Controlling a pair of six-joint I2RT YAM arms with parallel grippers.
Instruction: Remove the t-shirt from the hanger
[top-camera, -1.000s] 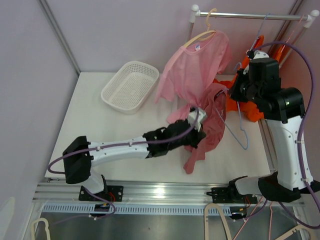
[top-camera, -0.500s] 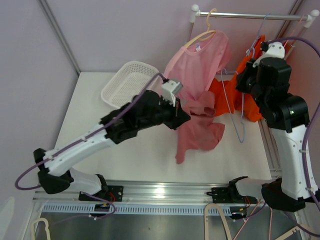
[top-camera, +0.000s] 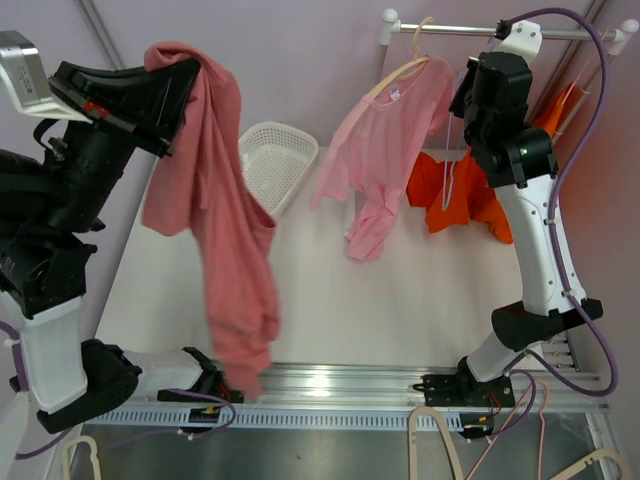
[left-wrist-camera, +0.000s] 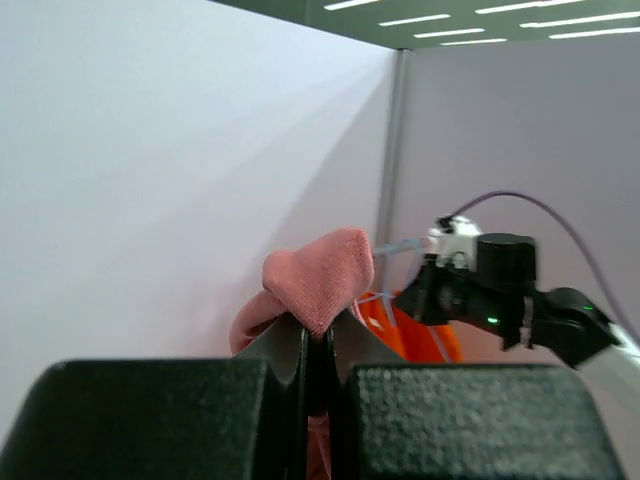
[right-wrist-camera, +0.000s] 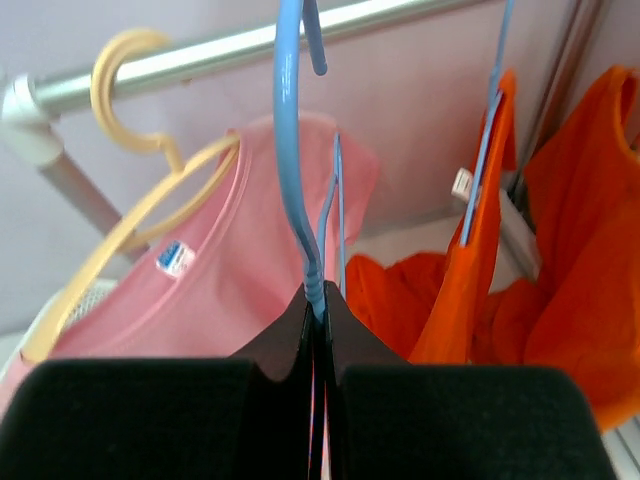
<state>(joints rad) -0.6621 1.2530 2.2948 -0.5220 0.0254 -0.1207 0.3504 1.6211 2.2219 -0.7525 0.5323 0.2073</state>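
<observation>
High at left, your left gripper is pinched shut on the t-shirt, hanging free above the table. Right gripper clamps the hanger, seemingly bare. Removal looks done; only set-down left.

We find the basket at the table's far edge; left of it hangs one t-shirt, right of it the rail.

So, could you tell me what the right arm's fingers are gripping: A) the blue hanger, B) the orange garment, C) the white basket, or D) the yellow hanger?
A: the right wrist view shows the right arm's fingers shut on the wire of the blue hanger.
</observation>
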